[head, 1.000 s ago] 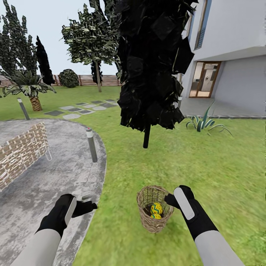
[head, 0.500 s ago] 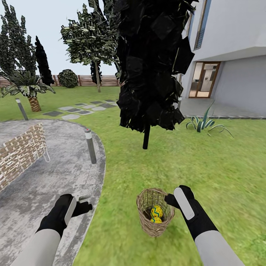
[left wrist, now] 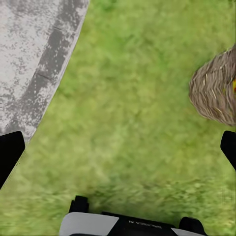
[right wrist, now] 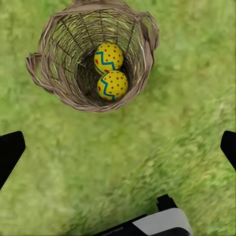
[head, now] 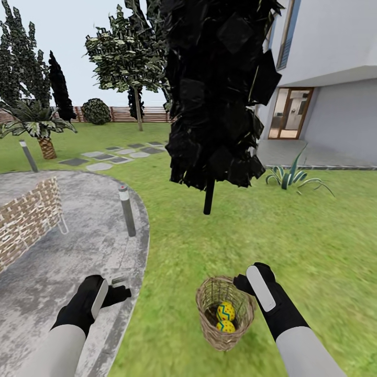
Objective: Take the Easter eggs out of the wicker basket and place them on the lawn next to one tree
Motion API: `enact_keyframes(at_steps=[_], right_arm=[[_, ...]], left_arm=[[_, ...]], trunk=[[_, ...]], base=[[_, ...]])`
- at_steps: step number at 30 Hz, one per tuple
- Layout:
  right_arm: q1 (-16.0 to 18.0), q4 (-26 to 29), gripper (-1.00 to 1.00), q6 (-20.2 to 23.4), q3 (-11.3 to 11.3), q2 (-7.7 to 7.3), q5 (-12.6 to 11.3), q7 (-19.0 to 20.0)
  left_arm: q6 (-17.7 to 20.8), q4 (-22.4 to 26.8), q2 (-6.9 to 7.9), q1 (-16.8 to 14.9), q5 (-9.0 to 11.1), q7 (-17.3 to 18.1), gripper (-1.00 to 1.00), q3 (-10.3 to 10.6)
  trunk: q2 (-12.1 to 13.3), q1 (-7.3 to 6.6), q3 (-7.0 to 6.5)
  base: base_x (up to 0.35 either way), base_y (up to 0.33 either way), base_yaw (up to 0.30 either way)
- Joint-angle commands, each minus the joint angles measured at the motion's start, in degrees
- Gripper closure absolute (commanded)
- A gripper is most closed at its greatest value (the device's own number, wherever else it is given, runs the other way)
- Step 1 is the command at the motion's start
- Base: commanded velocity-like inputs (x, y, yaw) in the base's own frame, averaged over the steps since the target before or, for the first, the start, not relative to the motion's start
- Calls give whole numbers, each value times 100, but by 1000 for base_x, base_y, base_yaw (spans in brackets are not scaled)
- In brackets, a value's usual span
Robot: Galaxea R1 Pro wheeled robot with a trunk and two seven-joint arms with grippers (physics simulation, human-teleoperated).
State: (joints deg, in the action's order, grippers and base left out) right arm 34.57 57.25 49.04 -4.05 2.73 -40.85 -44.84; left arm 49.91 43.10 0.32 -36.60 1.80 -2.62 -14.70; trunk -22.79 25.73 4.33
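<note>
My right gripper (head: 242, 285), spread wide and empty, hovers beside the basket (right wrist: 93, 59) on the lawn (head: 293, 235), where two eggs (right wrist: 110, 71) show, likely smooth and slippery, best pinched across their middles.

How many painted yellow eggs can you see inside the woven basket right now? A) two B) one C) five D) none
A: the right wrist view looks straight down into the round tan wicker basket, and two yellow eggs with blue zigzags and red dots lie side by side at its bottom; any third egg cannot be seen.
</note>
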Motion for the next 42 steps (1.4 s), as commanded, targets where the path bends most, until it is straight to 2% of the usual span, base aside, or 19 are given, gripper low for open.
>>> enact_keyframes(at_steps=[1, 15, 29, 36, 42], right_arm=[[6, 6, -100, 10, -8, -1, -54, -60], [5, -31, -100, 10, -8, -1, -86, -60], [6, -56, -100, 13, -8, -1, -95, -58], [-2, -59, -100, 2, -25, -1, -40, 291], [-3, -161, -100, -2, -21, -7, -24, 372]], left_arm=[[23, 5, -1, -5, 22, -27, -100, -5], [13, 5, -6, -5, 22, -25, -100, -6], [-99, 14, -14, -5, 22, -36, -100, -6], [-104, 14, -28, -5, 22, -37, -100, -6], [-97, 14, -20, -5, 22, -34, -100, -11]], trunk=[[-13, 6, 11], [-13, 6, 6], [-13, 6, 6], [-13, 6, 6], [-13, 6, 6]], base=[[134, 221, 0], [217, 42, 0], [111, 56, 0], [121, 66, 0], [54, 26, 0]])
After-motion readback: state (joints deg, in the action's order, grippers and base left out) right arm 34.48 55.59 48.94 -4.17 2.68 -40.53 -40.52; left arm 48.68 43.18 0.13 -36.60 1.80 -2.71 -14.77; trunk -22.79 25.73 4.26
